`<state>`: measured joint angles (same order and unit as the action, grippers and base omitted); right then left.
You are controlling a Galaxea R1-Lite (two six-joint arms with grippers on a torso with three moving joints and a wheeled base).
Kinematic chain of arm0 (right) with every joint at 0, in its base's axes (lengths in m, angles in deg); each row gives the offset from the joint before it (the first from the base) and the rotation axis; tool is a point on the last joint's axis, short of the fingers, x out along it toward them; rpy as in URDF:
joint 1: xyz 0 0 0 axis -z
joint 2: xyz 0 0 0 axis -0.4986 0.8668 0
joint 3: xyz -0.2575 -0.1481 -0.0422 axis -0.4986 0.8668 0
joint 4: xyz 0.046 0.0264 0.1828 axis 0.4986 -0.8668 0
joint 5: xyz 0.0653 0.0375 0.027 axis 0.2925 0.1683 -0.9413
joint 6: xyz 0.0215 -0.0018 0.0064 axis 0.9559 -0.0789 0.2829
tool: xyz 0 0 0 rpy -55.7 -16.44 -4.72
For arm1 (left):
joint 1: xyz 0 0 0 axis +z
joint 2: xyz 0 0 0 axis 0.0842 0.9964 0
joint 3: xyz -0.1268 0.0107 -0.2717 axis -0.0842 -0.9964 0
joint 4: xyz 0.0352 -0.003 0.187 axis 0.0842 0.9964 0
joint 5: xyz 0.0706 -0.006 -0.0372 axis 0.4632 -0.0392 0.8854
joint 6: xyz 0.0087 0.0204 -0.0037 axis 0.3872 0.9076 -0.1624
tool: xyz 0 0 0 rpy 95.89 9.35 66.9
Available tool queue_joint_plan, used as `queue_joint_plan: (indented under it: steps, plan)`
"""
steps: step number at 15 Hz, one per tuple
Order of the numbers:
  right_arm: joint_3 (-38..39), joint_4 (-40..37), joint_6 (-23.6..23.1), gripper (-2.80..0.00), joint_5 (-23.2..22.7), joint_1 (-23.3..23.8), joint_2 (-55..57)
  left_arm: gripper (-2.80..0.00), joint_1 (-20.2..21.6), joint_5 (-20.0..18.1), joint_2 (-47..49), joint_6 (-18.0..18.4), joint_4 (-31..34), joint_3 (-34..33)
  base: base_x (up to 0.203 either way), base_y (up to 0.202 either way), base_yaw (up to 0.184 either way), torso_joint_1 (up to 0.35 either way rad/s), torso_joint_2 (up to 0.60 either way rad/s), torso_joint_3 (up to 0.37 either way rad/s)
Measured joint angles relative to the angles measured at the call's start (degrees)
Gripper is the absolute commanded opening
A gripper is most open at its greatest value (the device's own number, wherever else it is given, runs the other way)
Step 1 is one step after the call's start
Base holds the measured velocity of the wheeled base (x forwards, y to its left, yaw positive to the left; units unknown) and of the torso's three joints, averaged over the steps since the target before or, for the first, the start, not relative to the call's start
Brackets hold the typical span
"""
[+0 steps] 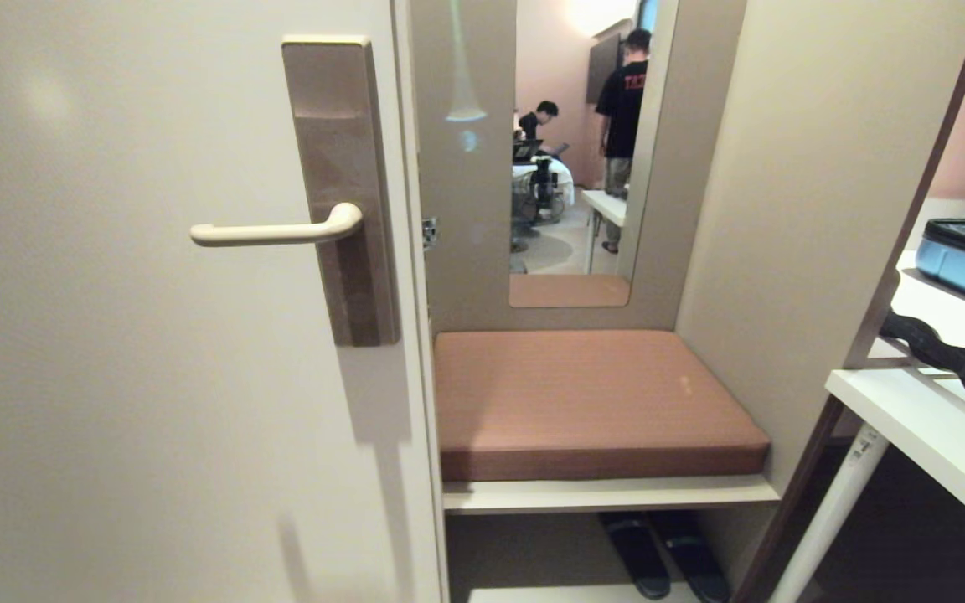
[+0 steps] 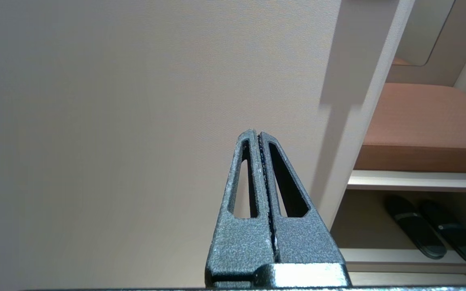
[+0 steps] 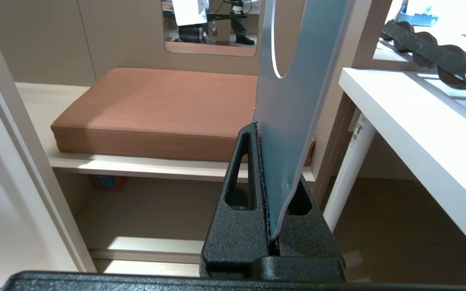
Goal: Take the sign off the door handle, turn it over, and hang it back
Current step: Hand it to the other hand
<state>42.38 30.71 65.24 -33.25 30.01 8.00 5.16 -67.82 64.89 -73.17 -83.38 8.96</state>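
From the head view the door handle (image 1: 277,232) hangs bare; from the wrist views the left gripper (image 2: 259,137) shows pressed together on nothing beside the door, and the right gripper (image 3: 257,129) pinches the sign (image 3: 293,101) by its lower end, hole free for rehanging.

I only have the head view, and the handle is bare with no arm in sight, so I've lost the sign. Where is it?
Observer: The right gripper has the sign, its jaws shut on the lower end.
Operator: Which way does its hole point?
Observer: Away from the gripper, at the free end, with the hole empty.
Operator: And the left gripper?
Observer: The left gripper holds nothing, jaws shut, pointing at the plain door below the handle.
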Motion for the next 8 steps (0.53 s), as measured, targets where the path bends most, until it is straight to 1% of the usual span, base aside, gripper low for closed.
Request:
queue_joint_plan:
  steps: [8]
  plan:
    - [0.0, 0.0, -0.4, -2.8, -0.1, 0.0, 0.0, -2.8, 0.0, 0.0, 0.0, 0.2, 0.0, 0.0, 0.0, 0.0, 0.0, 0.0, 0.0, 0.0]
